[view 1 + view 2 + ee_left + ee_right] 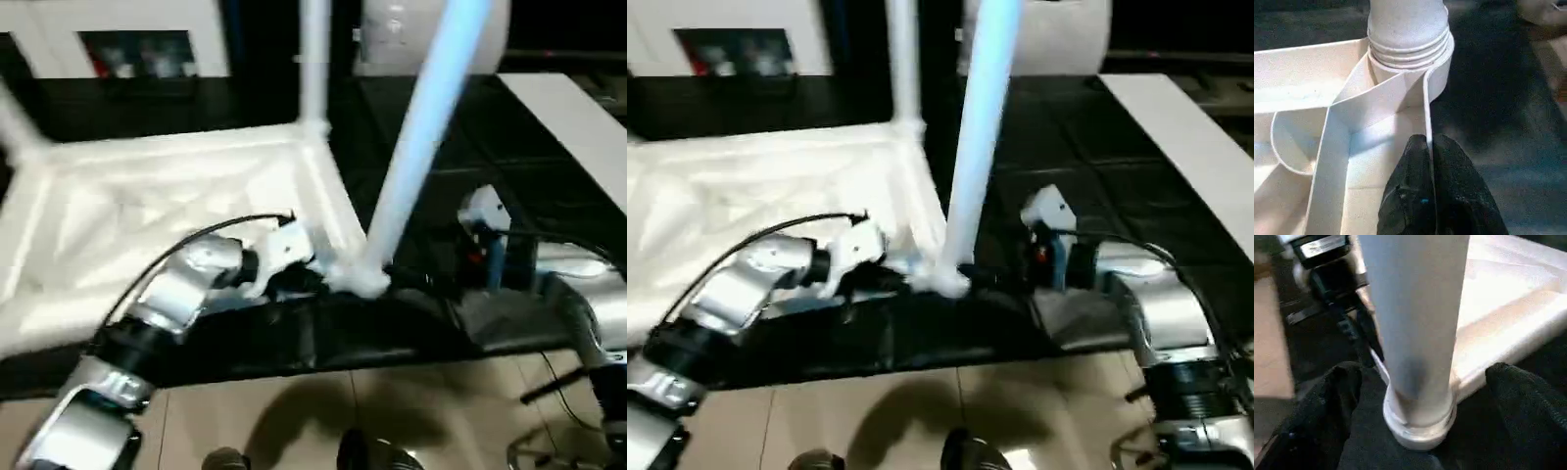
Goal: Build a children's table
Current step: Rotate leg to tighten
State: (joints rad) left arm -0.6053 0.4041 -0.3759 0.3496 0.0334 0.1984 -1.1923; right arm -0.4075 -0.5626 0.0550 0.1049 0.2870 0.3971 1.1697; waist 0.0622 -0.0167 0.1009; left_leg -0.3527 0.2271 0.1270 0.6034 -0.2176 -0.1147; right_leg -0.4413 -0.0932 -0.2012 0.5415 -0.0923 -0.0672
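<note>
Head views: the children's table (147,211) lies upside down on the black work table (549,186), white legs rising from its corner sockets. The nearest leg (421,137) stands at the corner closest to the robot.

Left wrist view: the left gripper (1429,161) is clenched on the table's thin rim, just beside that leg's socket.

Right wrist view: the right gripper (1420,396) is released, one finger (1327,396) on each side of the leg, apart from it.

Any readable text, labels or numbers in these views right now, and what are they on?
None can be read.
A white label on the black unit in the right wrist view: print too blurred to read.
The table top, the legs and both grippers carry no visible text.
</note>
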